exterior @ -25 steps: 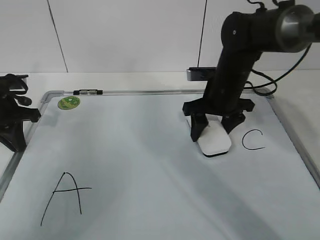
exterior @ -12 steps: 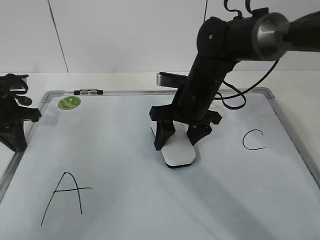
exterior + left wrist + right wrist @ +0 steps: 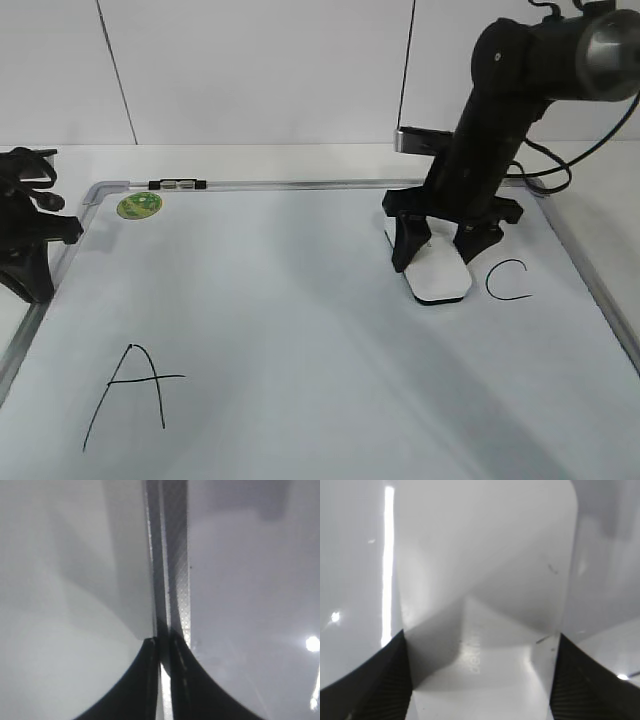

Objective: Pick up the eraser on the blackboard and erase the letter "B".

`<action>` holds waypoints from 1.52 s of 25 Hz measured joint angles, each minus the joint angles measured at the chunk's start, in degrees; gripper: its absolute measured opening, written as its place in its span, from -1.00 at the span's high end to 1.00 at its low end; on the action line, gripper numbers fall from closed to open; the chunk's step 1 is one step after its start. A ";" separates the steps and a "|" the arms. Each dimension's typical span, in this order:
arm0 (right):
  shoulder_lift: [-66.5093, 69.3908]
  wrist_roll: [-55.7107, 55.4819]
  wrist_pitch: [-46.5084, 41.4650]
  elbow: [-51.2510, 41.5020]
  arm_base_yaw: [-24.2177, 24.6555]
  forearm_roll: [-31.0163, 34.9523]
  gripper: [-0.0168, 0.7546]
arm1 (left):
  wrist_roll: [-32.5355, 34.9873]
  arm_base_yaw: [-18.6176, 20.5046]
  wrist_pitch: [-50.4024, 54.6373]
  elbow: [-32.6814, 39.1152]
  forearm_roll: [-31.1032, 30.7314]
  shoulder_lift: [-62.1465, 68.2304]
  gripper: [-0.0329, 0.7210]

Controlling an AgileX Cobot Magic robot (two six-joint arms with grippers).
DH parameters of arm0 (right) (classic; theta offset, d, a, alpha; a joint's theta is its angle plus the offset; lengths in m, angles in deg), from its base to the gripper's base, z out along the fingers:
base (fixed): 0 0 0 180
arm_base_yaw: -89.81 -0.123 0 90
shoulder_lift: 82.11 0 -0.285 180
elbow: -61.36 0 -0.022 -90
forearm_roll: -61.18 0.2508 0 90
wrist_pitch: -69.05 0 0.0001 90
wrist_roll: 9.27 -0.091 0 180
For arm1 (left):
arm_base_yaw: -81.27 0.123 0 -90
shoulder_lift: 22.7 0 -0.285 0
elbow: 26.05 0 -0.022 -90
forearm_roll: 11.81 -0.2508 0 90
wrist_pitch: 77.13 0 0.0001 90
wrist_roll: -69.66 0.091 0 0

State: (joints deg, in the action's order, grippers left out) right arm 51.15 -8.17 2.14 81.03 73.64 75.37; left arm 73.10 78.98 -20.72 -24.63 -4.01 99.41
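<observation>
Right black gripper (image 3: 444, 257) clamped across white rounded plastic eraser (image 3: 436, 275), dark underside flat on large white grey-framed dry-erase board (image 3: 300, 300) near right edge, beside "C" (image 3: 506, 279): wiping contact. No "B" visible. Left gripper (image 3: 164, 647) nearly closed, empty, over left frame.

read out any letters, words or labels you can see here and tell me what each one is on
"A": hand-drawn letter on the blackboard, lower left.
"C": hand-drawn letter on the blackboard, right of the eraser.
Green sticker: print too small to read.
Eraser embossing, right wrist view: too blurred to read.
</observation>
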 joint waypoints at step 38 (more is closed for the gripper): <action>0.24 -1.10 -3.10 10.82 -14.18 -7.28 -0.47 | 0.09 0.00 0.58 -0.09 -0.01 0.00 0.86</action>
State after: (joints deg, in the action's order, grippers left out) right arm 51.39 -9.27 -0.96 91.85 59.46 68.09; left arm 73.19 78.98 -20.14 -24.72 -4.02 99.41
